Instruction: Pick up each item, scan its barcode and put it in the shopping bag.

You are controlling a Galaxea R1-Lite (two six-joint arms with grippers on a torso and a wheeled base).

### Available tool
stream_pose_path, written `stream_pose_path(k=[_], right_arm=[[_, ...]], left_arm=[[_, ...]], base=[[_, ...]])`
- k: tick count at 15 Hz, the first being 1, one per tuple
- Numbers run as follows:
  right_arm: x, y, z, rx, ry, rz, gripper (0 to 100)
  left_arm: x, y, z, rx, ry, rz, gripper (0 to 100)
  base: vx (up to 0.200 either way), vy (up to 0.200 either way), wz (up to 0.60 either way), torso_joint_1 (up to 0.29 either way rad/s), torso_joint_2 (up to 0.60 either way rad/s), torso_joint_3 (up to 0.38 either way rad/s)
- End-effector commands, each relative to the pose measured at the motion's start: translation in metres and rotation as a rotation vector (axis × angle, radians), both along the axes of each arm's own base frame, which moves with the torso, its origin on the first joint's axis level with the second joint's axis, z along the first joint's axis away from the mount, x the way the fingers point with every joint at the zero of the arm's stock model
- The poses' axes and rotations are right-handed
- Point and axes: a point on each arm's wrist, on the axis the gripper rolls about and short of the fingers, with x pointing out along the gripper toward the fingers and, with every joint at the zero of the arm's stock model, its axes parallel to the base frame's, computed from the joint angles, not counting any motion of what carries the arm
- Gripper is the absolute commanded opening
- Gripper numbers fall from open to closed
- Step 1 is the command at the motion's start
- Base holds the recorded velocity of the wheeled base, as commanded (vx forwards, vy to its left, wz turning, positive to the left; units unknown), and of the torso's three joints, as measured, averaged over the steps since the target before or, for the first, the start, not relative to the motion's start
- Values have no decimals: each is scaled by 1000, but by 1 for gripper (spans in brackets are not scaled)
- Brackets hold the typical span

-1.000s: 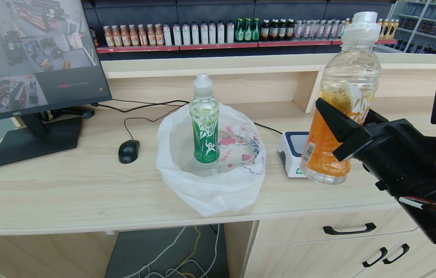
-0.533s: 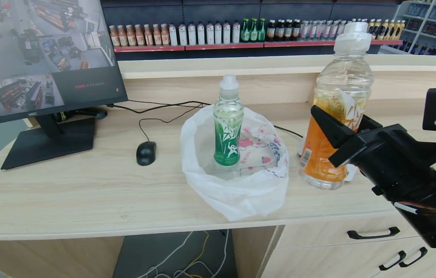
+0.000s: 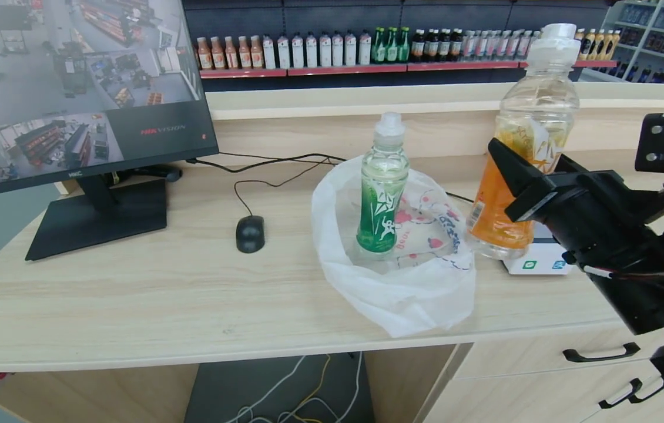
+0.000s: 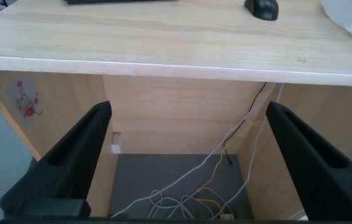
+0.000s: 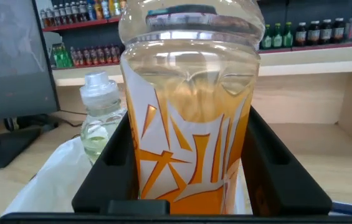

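Your head camera has swung, so the whole scene sits farther toward 3 o'clock in the frame. That shift is the view moving, not the items.

The real change is the orange bottle (image 3: 499, 205). A second ago it hung over the 3 o'clock side of the scanner (image 3: 537, 264). It is now on the scanner's 9 o'clock side, at the rim of the shopping bag (image 3: 414, 288).

The right gripper (image 3: 535, 176) clamps the bottle around its middle, with a black finger on either side of the label. The bottle is upright and lifted off the counter (image 3: 132, 294), at about 2 o'clock from the bag's centre.

This looks like the scan is over and the carry to the bag is under way. The drop into the bag is not yet done.

A green bottle (image 3: 382, 200) already stands upright inside the bag.

The left gripper (image 4: 188, 112) is spread wide and empty, low in front of the counter edge.

On labels:
- **Orange bottle:** an orange wrap with white slashes and a barcode patch on its 9 o'clock side.
- **Green bottle:** a white running figure on a green label.
- **Bag:** red and blue print.
- **Scanner:** two small icons on its front, one green and one blue.
- **Monitor (image 3: 73, 88):** at 10 o'clock, it shows store camera feeds and a red wordmark.
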Motion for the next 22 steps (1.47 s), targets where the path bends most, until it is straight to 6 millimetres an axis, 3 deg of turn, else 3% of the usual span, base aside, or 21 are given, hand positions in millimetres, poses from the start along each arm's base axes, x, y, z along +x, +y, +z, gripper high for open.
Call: stream_pose_path(k=[1, 3, 7, 22], right_arm=[[21, 7, -7, -9, 15, -13, 0], [37, 15, -12, -11, 22, -14, 0], [67, 10, -23, -20, 33, -64, 0], [107, 24, -50, -50, 60, -55, 0]], left_arm=[[0, 0, 0, -1, 0, 0, 100], [0, 0, 0, -1, 0, 0, 100], [0, 0, 0, -2, -2, 1, 100], [0, 0, 0, -1, 0, 1, 100]], base=[[0, 0, 0, 0, 0, 0], [0, 0, 0, 0, 0, 0], [0, 0, 0, 0, 0, 0], [0, 0, 0, 0, 0, 0]])
